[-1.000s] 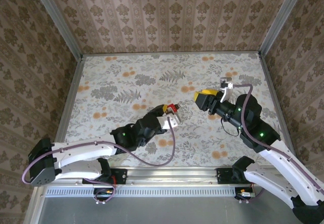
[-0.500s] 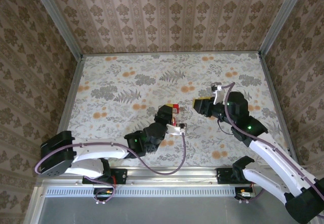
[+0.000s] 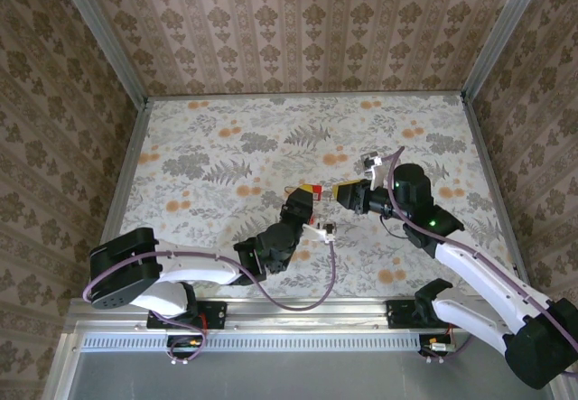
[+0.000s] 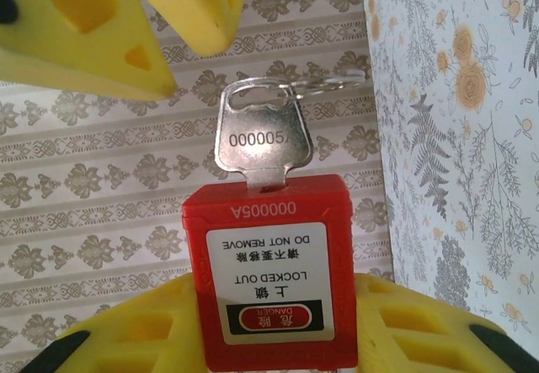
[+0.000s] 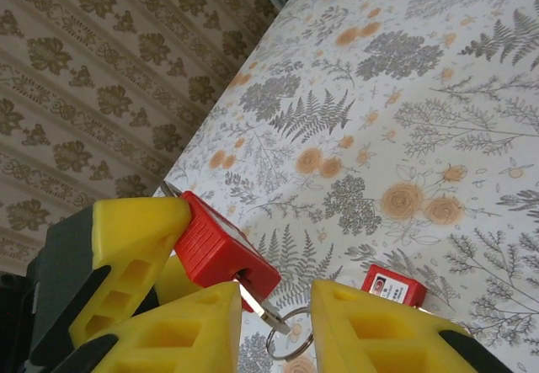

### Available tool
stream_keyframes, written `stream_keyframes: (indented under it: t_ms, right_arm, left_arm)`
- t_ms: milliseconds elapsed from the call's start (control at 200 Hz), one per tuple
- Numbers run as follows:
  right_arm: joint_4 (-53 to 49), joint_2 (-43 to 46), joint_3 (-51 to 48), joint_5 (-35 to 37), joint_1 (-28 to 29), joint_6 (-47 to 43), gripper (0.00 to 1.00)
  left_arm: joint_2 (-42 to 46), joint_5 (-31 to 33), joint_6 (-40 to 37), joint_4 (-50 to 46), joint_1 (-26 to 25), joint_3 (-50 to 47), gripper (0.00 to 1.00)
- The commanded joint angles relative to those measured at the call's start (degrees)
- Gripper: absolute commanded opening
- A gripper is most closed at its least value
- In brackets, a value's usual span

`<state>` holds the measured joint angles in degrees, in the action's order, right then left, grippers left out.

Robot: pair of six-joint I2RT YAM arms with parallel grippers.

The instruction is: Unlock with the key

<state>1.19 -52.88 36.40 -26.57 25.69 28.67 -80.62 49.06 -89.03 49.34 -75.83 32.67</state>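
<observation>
A red padlock (image 4: 269,272) with a white "LOCKED OUT" label is held up off the table, and my left gripper (image 4: 269,343) is shut on its body. A silver key (image 4: 258,141) stamped with a number sits in the lock's keyhole, its split ring (image 5: 290,337) hanging from the bow. My right gripper (image 5: 282,339) is open, its yellow fingers (image 5: 181,331) still short of the key bow with a gap still showing on the right side. From above, the padlock (image 3: 310,192) lies between the left gripper (image 3: 301,205) and the right gripper (image 3: 346,192) over the table's middle.
A second red padlock (image 5: 393,286) lies on the flowered tablecloth (image 5: 438,112) below the left gripper. Patterned walls (image 3: 289,21) close the table in on three sides. Both arms' cables loop near the front edge.
The left arm has carried the padlock a little right and forward. My right gripper has moved left toward the key and its jaws have narrowed.
</observation>
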Motion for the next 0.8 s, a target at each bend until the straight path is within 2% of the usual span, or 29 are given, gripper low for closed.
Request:
stream_keyframes:
  t_ms: [0, 235, 420, 800]
  right_arm:
    - [2.8, 0.0, -0.8, -3.3, 0.0, 0.3, 0.29]
    - [2.3, -1.4, -0.4, -4.6, 0.3, -0.3, 0.3]
    - [2.3, -3.1, 0.2, -4.8, 0.9, -0.7, 0.35]
    - [2.9, -4.9, 0.9, -4.4, 1.6, -0.5, 0.3]
  left_arm:
    - [1.2, 1.6, -0.2, 1.9, -0.7, -0.2, 0.26]
    - [1.3, 1.7, 0.4, 1.4, -0.7, -0.1, 0.26]
    - [1.2, 1.8, 0.9, 1.0, -0.7, 0.0, 0.26]
    - [1.7, 1.7, 1.7, -0.5, -1.0, 0.3, 0.26]
